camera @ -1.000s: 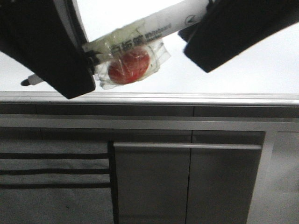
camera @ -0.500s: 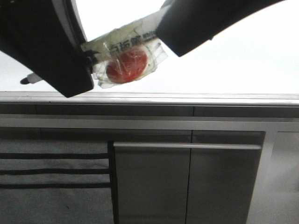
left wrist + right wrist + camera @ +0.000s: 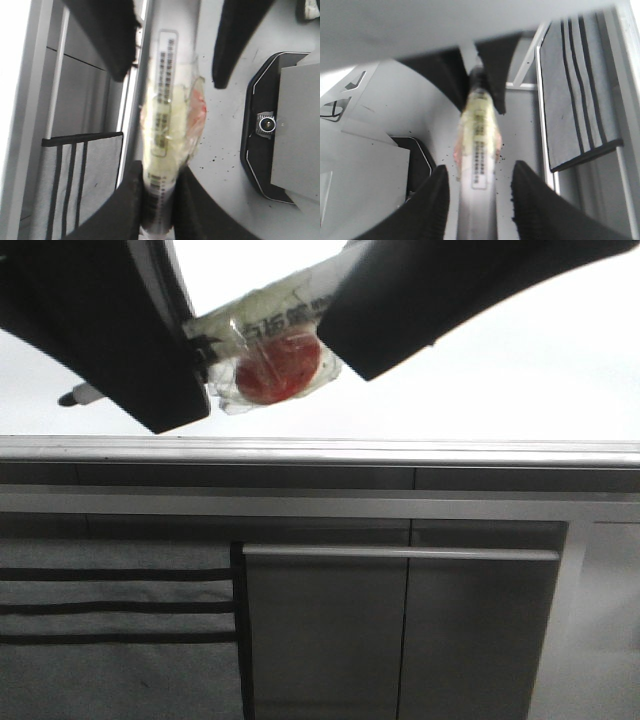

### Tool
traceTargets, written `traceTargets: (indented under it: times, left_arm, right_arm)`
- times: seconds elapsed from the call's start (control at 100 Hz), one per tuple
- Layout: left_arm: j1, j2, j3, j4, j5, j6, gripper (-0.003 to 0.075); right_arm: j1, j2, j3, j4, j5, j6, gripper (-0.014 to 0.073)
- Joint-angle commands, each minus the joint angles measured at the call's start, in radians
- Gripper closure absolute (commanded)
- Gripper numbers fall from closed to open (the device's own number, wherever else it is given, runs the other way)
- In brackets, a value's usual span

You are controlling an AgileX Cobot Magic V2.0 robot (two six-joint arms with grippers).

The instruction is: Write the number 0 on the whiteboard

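Left pincer grips marker | right pincer straddles it | whiteboard behind

glossy white whiteboard, brushed grey metal rail, crinkly clear plastic tape round marker.

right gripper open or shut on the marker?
Open. In the right wrist view the right gripper straddles the marker, with gaps on both sides. The left gripper clamps its other end.
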Motion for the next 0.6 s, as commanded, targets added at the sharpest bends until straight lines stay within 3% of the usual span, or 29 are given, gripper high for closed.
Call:
traceTargets:
  times: [0.0,0.45,0.59]
  left_arm:
    - [-0.01,-0.023,-0.032,0.009,-0.04,-0.004,0.074]
    - [-0.01,-0.023,-0.032,0.009,-0.04,-0.004,0.074]
    - [-0.01,-0.023,-0.032,0.009,-0.04,-0.004,0.0741]
  right_arm:
    - [0.005,-0.017,-0.035,0.055,-0.023,-0.046,0.0398]
    - [0.005,-0.017,-0.035,0.07,-0.05,-0.051,0.0428]
    - [0.005,-0.017,-0.035,0.07,-0.05,-0.051,0.0496]
